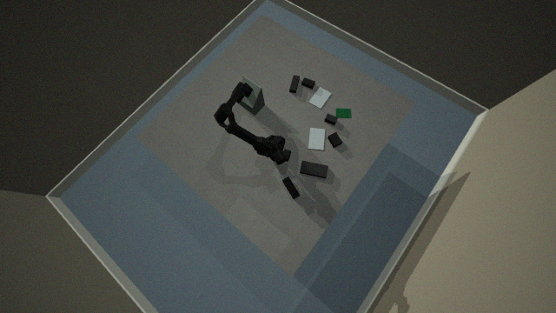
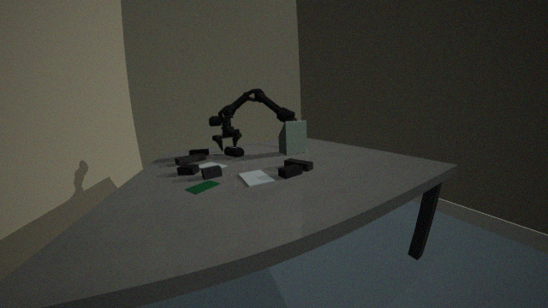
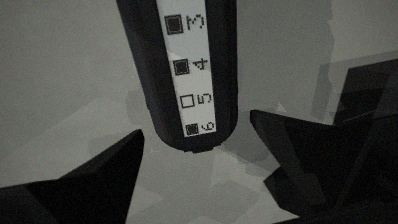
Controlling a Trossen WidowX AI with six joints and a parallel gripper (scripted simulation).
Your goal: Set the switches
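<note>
The dark controller unit (image 2: 234, 151) (image 3: 226, 65) lies upside down on the bench (image 1: 191, 143) (image 2: 342, 192), with its white label (image 3: 192, 85) facing up. In the wrist view, squares 3, 4 and 6 are filled and 5 is empty; 1 and 2 are out of frame. The switches are hidden underneath, and the arm hides the unit in the top view. My gripper (image 2: 229, 147) (image 3: 197, 124) is open and empty, pointing down. Its fingertips are low over the unit, one on each side of the end marked 6 in the wrist view; the exact height gap is unclear.
Dark modules (image 1: 314, 169) (image 1: 291, 188) (image 2: 190, 159) lie near the unit; one block (image 3: 362, 92) shows at the wrist view's right. White sheets (image 1: 317, 139) (image 2: 253, 179), a green board (image 1: 343, 113) (image 2: 202, 186) and several small dark blocks lie farther off. A tall grey-green box (image 2: 295, 138) stands by the arm's base.
</note>
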